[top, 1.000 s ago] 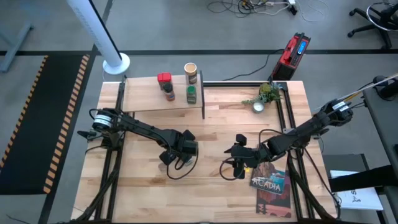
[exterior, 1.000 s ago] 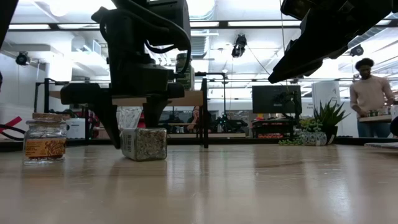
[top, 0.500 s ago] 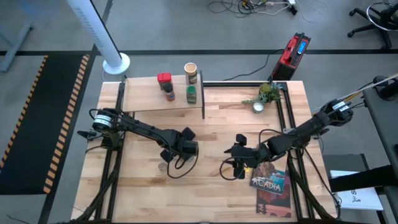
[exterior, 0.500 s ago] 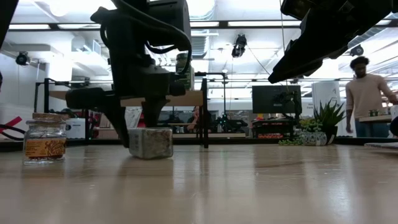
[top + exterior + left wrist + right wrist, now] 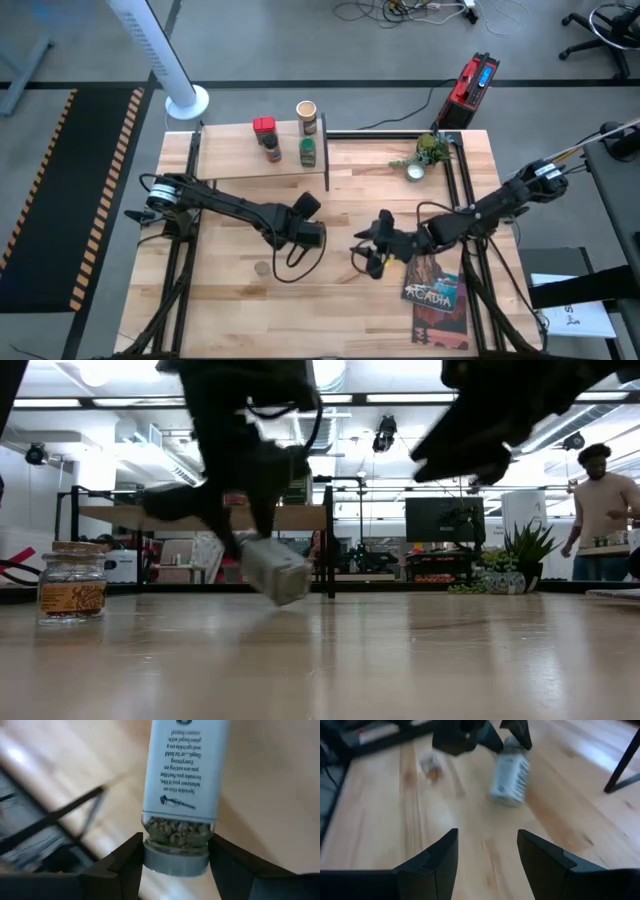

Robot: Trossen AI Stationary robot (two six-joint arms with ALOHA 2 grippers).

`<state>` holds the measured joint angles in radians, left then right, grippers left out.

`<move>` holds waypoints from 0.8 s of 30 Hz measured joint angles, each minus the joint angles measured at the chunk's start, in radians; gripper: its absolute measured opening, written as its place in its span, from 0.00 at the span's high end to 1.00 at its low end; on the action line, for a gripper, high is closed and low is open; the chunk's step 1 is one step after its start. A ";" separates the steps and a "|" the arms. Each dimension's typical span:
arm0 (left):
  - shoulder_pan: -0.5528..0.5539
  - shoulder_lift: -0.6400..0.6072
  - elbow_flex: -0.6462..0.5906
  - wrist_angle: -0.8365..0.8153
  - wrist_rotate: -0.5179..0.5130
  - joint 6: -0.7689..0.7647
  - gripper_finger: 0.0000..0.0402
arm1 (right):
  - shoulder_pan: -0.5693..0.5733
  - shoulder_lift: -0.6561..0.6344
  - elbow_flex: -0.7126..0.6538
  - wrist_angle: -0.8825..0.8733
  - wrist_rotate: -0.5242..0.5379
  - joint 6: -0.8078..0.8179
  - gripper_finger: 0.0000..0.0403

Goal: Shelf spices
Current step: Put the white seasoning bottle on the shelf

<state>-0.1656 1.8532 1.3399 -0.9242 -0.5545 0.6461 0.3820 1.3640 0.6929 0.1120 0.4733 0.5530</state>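
The white-capped clear jar, w/ a pale printed label and brownish flakes showing near the cap, is clamped by its cap end in the jaws of the left gripper, tilted and lifted clear of the tabletop near its centre, in front of the shelf. On the shelf: red square tin, dark-capped brown jar, green-lidded jar, tan cylindrical canister. A small glass jar w/ orange label stands apart on the tabletop. Right gripper hovers nearby, jaws apart & empty, beside the Acadia book. Potted plant sits at the back right corner.
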 joint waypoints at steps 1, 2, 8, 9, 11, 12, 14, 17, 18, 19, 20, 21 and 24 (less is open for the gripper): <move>0.000 0.000 0.022 -0.009 -0.020 0.000 0.55 | -0.011 0.000 -0.007 0.030 -0.001 0.001 0.55; -0.001 -0.001 0.044 -0.017 -0.033 0.000 0.56 | -0.021 0.000 -0.016 0.060 -0.002 -0.001 0.55; -0.001 -0.001 0.156 -0.046 -0.035 0.003 0.59 | -0.080 0.000 -0.101 0.201 -0.077 -0.007 0.55; -0.001 -0.001 0.170 -0.046 -0.036 0.007 0.60 | -0.084 0.000 -0.117 0.225 -0.083 -0.002 0.55; -0.001 -0.002 0.192 -0.056 -0.035 0.015 0.64 | -0.088 0.000 -0.147 0.269 -0.088 0.000 0.55; -0.001 -0.003 0.199 -0.060 -0.030 0.021 0.66 | -0.088 0.000 -0.158 0.283 -0.088 0.000 0.55; -0.001 -0.004 0.204 -0.061 -0.015 0.026 0.72 | -0.088 0.000 -0.170 0.300 -0.088 0.002 0.55; -0.001 -0.003 0.204 -0.073 0.007 0.026 0.80 | -0.088 0.000 -0.173 0.301 -0.089 0.009 0.55; 0.000 -0.003 0.204 -0.079 0.012 0.026 0.82 | -0.088 0.000 -0.174 0.301 -0.088 0.009 0.55; 0.000 -0.003 0.204 -0.082 0.013 0.026 0.84 | -0.088 0.000 -0.174 0.302 -0.089 0.008 0.55; 0.000 -0.003 0.204 -0.082 0.014 0.026 0.86 | -0.088 0.000 -0.174 0.304 -0.088 0.006 0.55; 0.000 -0.004 0.204 -0.082 0.014 0.025 0.87 | -0.088 0.000 -0.174 0.306 -0.088 0.004 0.55; 0.000 -0.006 0.204 -0.082 0.014 0.015 0.89 | -0.088 0.000 -0.174 0.309 -0.089 -0.003 0.55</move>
<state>-0.1653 1.8468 1.5436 -1.0062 -0.5404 0.6611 0.2939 1.3640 0.5194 0.4213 0.3848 0.5500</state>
